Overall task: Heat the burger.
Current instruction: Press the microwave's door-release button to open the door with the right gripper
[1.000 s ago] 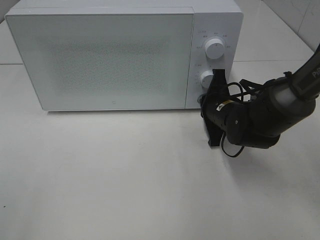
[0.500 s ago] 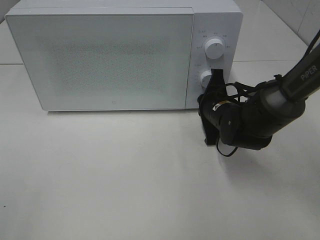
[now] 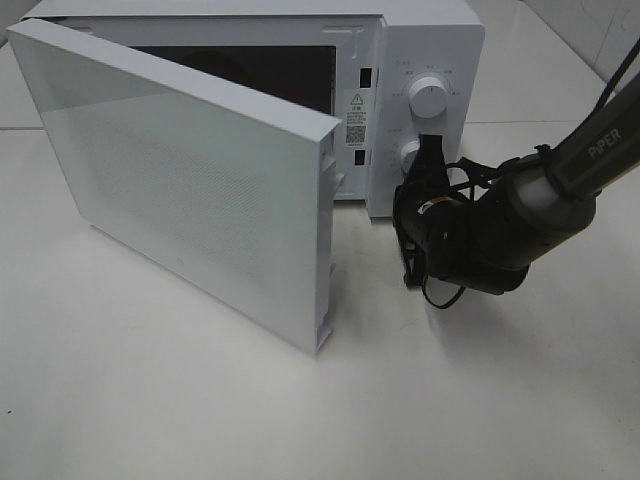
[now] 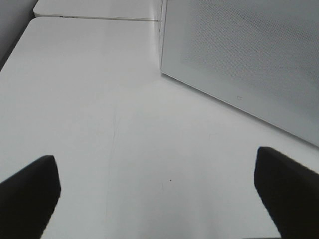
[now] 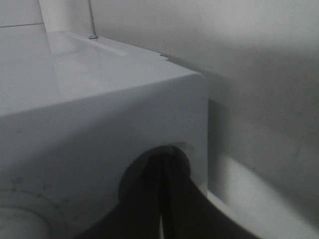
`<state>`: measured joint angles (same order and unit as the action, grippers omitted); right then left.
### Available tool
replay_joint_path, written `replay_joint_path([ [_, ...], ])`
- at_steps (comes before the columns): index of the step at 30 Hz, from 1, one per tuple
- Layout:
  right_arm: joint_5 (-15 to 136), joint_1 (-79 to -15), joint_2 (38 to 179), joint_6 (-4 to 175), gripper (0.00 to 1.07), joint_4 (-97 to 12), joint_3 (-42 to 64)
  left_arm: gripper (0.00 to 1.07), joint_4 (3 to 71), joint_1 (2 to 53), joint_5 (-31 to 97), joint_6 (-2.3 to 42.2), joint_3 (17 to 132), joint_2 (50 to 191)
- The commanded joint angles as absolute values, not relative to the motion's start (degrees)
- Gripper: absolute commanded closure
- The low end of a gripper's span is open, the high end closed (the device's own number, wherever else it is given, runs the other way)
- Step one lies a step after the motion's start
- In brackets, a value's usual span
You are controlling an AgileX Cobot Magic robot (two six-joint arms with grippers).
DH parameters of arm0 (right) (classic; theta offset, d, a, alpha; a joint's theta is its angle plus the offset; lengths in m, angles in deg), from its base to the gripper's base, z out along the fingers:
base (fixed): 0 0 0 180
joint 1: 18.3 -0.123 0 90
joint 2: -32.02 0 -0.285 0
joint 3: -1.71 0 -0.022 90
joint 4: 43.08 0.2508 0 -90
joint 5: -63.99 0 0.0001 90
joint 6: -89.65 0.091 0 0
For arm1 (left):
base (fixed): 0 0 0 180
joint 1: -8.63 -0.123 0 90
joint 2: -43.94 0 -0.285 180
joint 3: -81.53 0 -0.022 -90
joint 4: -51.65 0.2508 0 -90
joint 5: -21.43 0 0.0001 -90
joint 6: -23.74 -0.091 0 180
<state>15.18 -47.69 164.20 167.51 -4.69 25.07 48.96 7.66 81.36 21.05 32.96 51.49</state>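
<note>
We find a white tabletop (image 3: 200, 400) carrying a white microwave oven (image 3: 430, 30) at its far edge. The oven's door (image 3: 180, 180) stands open, hinged on the left of the high view, with its free edge angled out over the table and its latch hooks showing. Behind it the dark cavity (image 3: 270, 75) is visible only as a narrow strip, and we cannot make out its contents. We cannot tell where the burger is, as no view shows it. The right arm (image 3: 540, 200) reaches in from the right and ends at the lower part of the control panel. The right gripper (image 5: 165, 167) has its fingers pressed together with nothing between them, and the tips sit in a round recess (image 5: 149, 159) at the bottom corner of the panel. The left gripper (image 4: 159, 199) hangs over bare table near the open door, with its fingers (image 4: 30, 194) spread wide and holding nothing. On the panel we note an upper knob (image 3: 429, 97) and a lower knob (image 3: 410, 153), the latter just above the right gripper. A small warning label (image 3: 356, 115) sits on the frame beside the cavity.
</note>
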Motion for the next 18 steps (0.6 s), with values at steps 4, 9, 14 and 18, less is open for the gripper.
replay_joint_path([
  [4, 2.69, -45.69, 163.28, 166.88, 1.07, -11.22, 19.74, 0.09, 48.62, 7.66, 80.85, 21.1, 32.78, 50.01],
  [9, 3.55, -45.8, 162.36, 167.11, 1.07, -11.28, 21.81, 0.09, 48.62, 7.66, 80.85, 21.1, 32.78, 50.01],
  [14, 6.7, -45.86, 161.04, 168.26, 1.07, -11.97, 25.07, 0.09, 48.62, 7.66, 80.85, 21.1, 32.78, 50.01],
  [18, 9.51, -45.86, 159.84, 170.09, 1.07, -13.86, 28.22, 0.09, 48.62, 7.66, 80.85, 21.1, 32.78, 50.01],
])
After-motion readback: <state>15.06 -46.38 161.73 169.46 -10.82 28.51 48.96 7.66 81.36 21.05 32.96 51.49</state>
